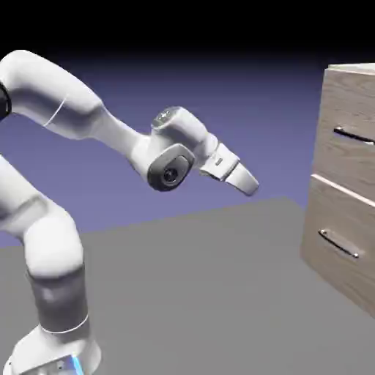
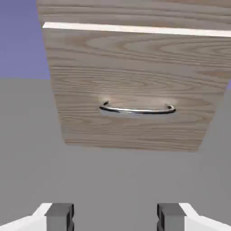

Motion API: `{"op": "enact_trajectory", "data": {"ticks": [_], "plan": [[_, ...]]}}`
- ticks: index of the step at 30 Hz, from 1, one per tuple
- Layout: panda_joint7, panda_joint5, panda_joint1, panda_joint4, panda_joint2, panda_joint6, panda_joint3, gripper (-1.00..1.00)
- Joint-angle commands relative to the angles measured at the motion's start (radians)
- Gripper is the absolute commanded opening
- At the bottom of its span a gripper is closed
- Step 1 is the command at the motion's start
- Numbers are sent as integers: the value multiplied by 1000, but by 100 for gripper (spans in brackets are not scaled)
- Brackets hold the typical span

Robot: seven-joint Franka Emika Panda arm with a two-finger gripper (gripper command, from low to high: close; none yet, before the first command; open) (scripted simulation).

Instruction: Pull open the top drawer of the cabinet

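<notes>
Gripper open, well apart from the top drawer!

And there stood the cabinet (image 1: 316, 194) at the exterior view's right, with 2 drawer fronts stacked in sight! The top drawer (image 1: 350, 106) sat uppermost, flush above the lower drawer (image 1: 337, 220), its flat face pointing toward the exterior view's left and partly toward the camera. What a line on its handle (image 1: 354, 135): the long axis ran crosswise along the front, sloping down toward the exterior view's right in the picture, a slim, dark, glossy metal bar. The wood was pale brown and matte, streaked with fine grain running crosswise, and a thin whitish edge split the 2 fronts.

Over to the gripper (image 2: 115, 217), and its jaws were open, 2 grey blocky fingertips wide apart with nothing between them! The white, smooth, rounded arm (image 1: 66, 95) reached across above the flat grey surface (image 1: 190, 293), its hand end tilted downward. In the hand view, the lower drawer filled the middle, its curved, shiny lower handle (image 2: 137, 111) lying almost level, while only a strip of the top drawer showed along the top edge.
</notes>
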State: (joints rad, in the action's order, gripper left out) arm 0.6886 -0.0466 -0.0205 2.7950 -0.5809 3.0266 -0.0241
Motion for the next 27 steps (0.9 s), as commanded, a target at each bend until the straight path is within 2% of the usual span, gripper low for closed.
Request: {"op": "enact_trajectory", "data": {"ticks": [1,27], "plan": [[-44,-39,-27,-12,-9,-9,-20,0],[-1174,-1044,-728,-336,-244,-233,-540,0]]}}
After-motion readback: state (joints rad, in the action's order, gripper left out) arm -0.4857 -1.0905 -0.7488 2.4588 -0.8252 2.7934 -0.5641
